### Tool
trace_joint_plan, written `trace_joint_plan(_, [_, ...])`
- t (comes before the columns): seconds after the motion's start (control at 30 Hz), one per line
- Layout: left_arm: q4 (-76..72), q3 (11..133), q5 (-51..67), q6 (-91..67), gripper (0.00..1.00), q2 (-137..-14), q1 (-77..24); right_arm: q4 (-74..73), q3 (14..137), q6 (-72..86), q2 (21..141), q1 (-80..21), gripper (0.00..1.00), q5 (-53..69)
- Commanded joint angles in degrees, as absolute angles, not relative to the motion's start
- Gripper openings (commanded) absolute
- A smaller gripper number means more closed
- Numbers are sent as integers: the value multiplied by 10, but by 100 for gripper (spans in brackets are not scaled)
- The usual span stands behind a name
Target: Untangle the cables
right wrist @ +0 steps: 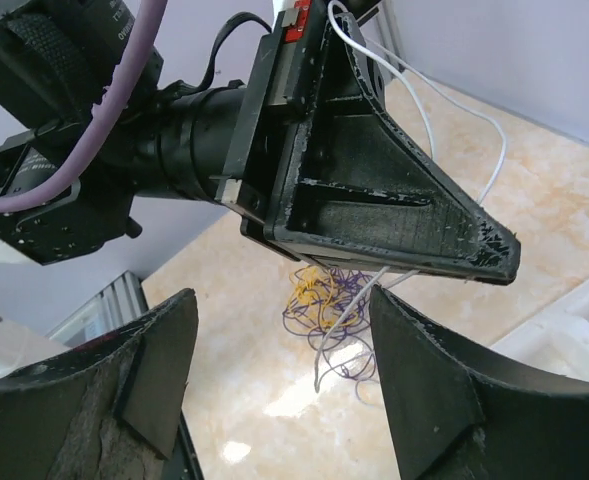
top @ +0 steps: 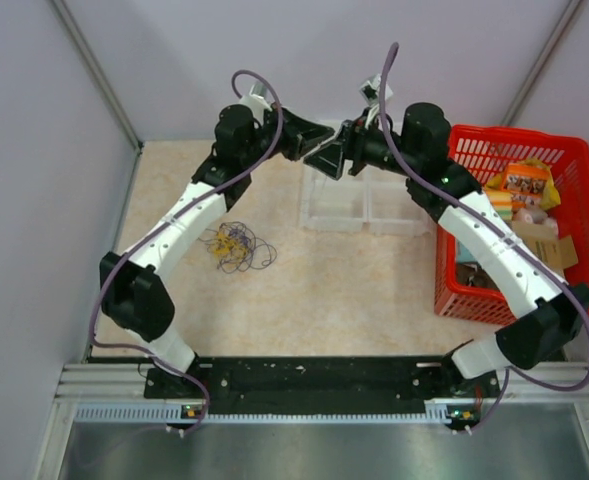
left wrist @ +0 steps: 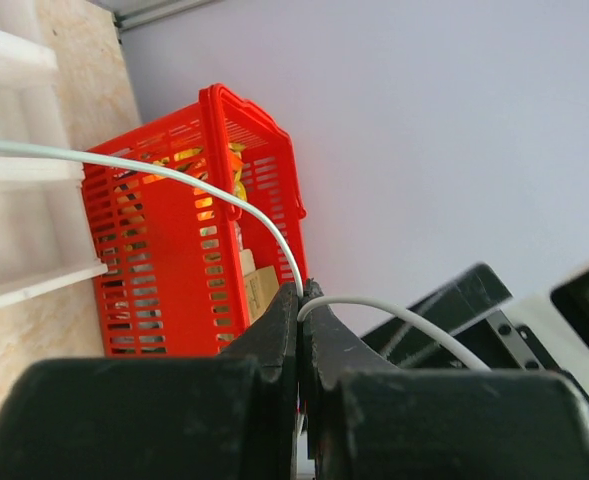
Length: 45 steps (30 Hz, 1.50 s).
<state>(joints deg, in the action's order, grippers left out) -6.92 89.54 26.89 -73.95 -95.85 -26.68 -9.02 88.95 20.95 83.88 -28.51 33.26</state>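
Cables (top: 236,245): thin, limp purple-and-yellow tangle on marbled tabletop (top: 354,290), left of centre | Left hand (left wrist: 301,297): raised, pressed together, pinching smooth white strand (left wrist: 244,205) | Right hand (right wrist: 282,300): spread, worn black fingers (right wrist: 434,400) just beside left hand's tip | Risk: slick strand may slip free in a handover, or snag the tangle.
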Motion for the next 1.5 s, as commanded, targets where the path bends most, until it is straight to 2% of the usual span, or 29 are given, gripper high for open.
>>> trace_joint_plan(0.0, [-37,899,234,-715,0,-905,-269,-105,892,194,802,-322,68,238])
trace_joint_plan(0.13, [-40,881,218,-722,0,-887,-269,-119,893,165,799,-351,59,179])
trace_joint_plan(0.3, [-51,870,240,-738,0,-881,-270,-134,895,142,800,-353,60,163])
trace_joint_plan(0.4, [-76,853,249,-758,0,-876,-271,-127,902,134,813,-353,59,202])
trace_joint_plan(0.43, [-80,851,253,-762,0,-876,-271,-122,906,134,818,-353,56,217])
trace_joint_plan(0.47, [-86,851,257,-764,0,-877,-270,-122,912,134,827,-353,46,232])
trace_joint_plan(0.5, [-88,853,261,-765,0,-877,-271,-123,918,134,833,-354,43,249])
trace_joint_plan(0.73, [-98,855,267,-762,0,-875,-271,-111,906,134,831,-358,43,250])
trace_joint_plan(0.83, [-98,854,272,-762,0,-874,-272,-111,895,130,826,-358,46,234])
trace_joint_plan(1.0, [-119,838,282,-773,0,-866,-272,-99,883,134,828,-357,36,247])
trace_joint_plan(1.17, [-132,825,294,-775,0,-854,-271,-98,892,128,838,-358,36,250])
trace_joint_plan(1.27, [-134,816,294,-767,0,-845,-271,-101,903,131,844,-359,19,261])
trace_joint_plan(1.3, [-134,814,292,-758,0,-842,-271,-97,902,137,844,-359,12,261])
trace_joint_plan(1.33, [-128,814,290,-750,0,-839,-271,-94,901,137,845,-361,0,258])
trace_joint_plan(1.47, [-130,801,295,-700,0,-819,-262,-80,888,127,832,-382,0,197])
